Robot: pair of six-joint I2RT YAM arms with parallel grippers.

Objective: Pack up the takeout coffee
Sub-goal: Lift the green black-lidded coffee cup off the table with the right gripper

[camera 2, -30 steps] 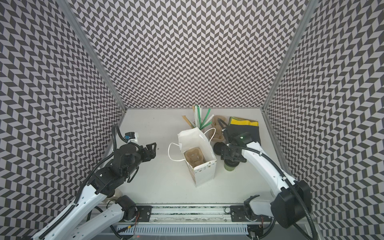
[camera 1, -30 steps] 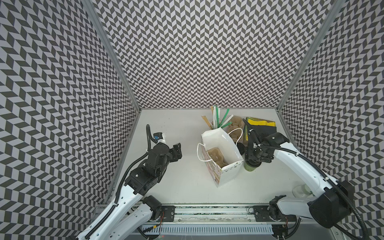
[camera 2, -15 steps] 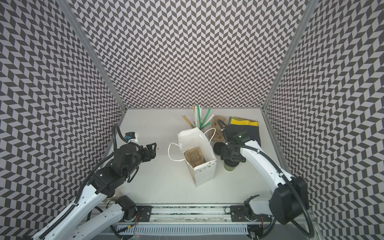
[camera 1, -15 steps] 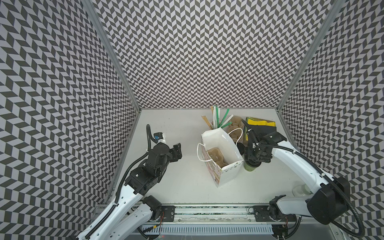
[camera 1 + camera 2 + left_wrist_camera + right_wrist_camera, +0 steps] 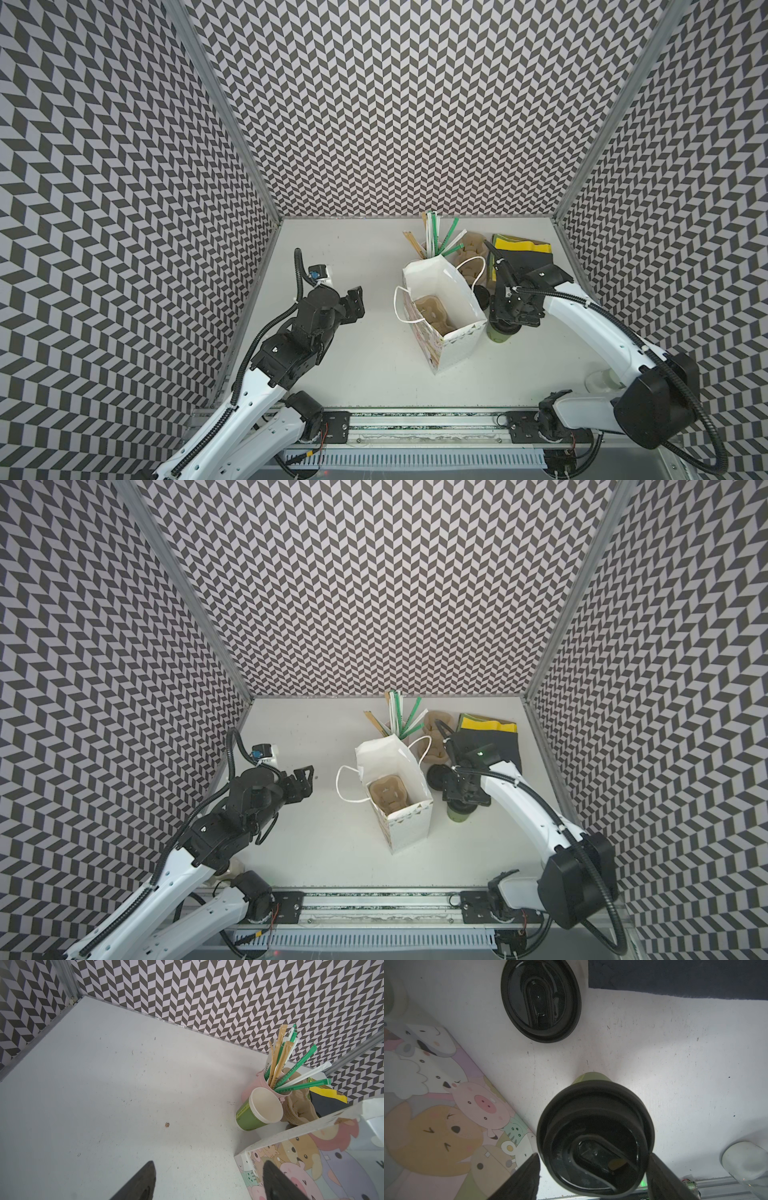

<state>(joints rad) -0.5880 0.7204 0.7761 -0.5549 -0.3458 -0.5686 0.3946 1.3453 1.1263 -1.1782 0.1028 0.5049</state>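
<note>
The takeout coffee, a green paper cup with a black lid, stands on the table just right of the paper bag, seen in both top views. My right gripper hangs directly over it, open, one finger on each side of the lid; a thin gap shows at one finger. My left gripper is open and empty, held above the bare table left of the bag.
The white cartoon-printed bag stands open with a cardboard cup carrier inside. A spare black lid lies behind the cup. A lidless green cup, a pink cup of straws, stacked carriers and dark napkins crowd the back right.
The right gripper's jaws have narrowed slightly around the cup's lid. The left arm has barely moved.
</note>
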